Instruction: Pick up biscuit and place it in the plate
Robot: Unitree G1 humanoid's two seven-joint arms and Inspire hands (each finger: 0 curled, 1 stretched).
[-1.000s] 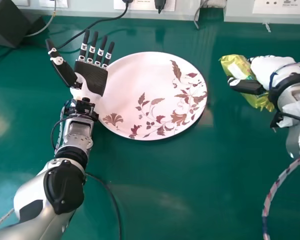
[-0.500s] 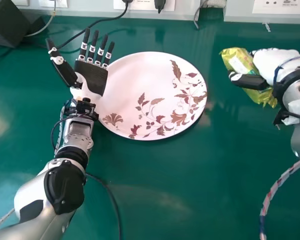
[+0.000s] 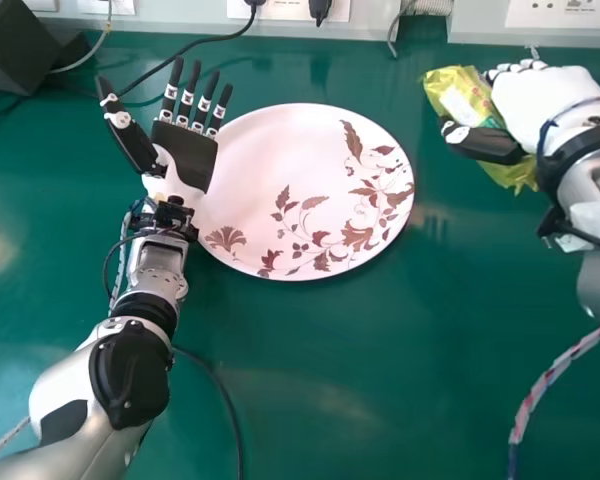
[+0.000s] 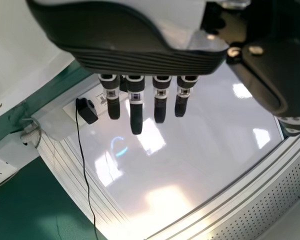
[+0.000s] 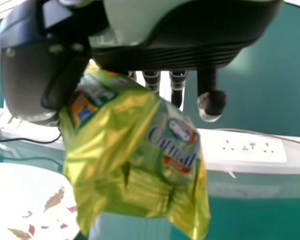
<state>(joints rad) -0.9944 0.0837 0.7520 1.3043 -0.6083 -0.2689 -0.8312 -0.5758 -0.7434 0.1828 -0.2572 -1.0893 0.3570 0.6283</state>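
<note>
We see the right hand (image 3: 555,105) gripping a yellow-green biscuit packet (image 3: 458,88) above a glossy green table (image 3: 330,400), to the right of a floral plate (image 3: 280,160).
Along the table's far edge we find pale trunking (image 3: 480,30) with a socket panel (image 3: 560,14), and a black box (image 3: 15,45) at far left. The packet's long axis runs diagonally, one end pointing far left, the other near right; the left hand (image 3: 185,160) lies open at the plate's left rim.
</note>
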